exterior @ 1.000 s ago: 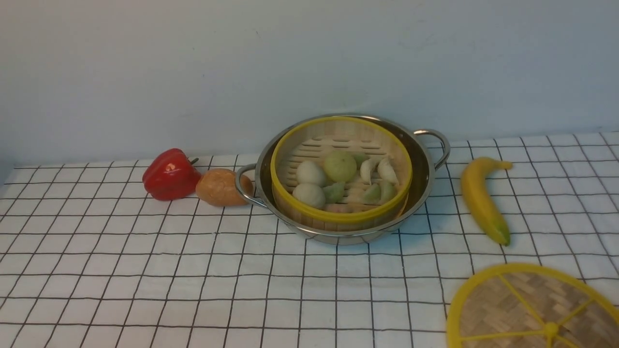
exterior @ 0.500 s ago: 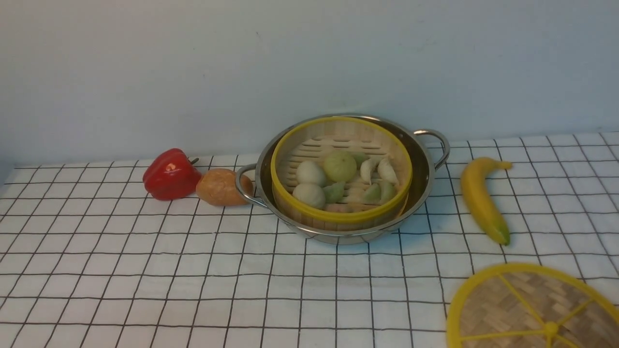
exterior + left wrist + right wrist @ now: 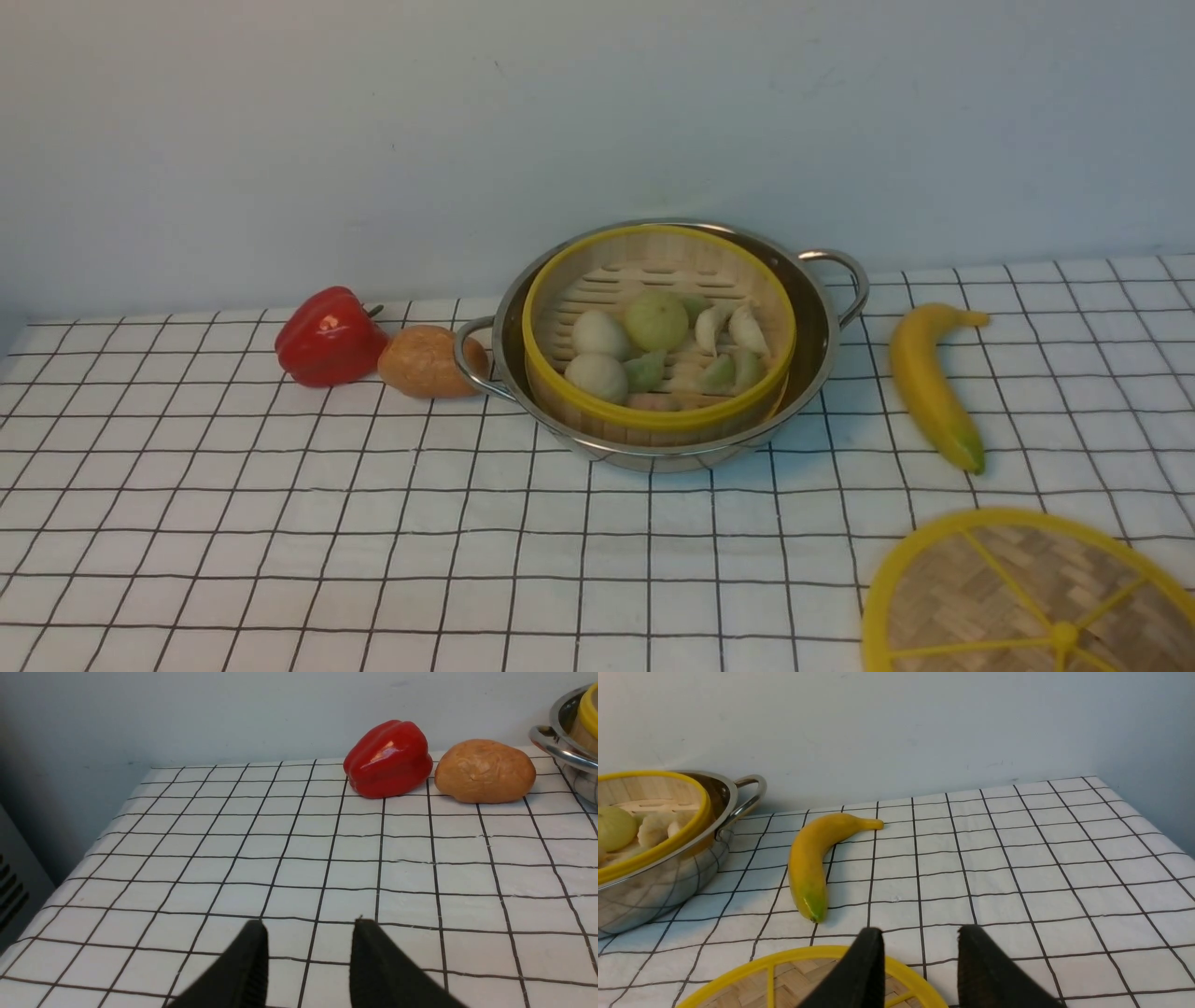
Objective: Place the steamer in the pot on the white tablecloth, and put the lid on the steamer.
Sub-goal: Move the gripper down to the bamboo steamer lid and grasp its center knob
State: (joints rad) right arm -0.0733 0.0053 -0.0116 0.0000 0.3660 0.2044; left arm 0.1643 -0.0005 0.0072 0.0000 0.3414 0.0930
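Steamer point(image 3: 658, 420) in pot point(image 3: 653, 459). Lid point(image 3: 980, 597) flat, near right, closer to right pincer point(image 3: 920, 938). Right pincer part open, empty; lid just ahead, bit left.

a plain, pale bluish-white wall point(image 3: 597, 112) rises behind the table

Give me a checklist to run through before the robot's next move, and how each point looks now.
1. Steamer inside the pot: ok.
2. Pot standing on the white tablecloth: ok.
3. Lid on the steamer: not ok, it lies on the cloth.
4. Right claw open and holding nothing: ok.
5. Left claw open and holding nothing: ok.
6. Lid's whole rim in sight: not ok, cut off by the picture edges.
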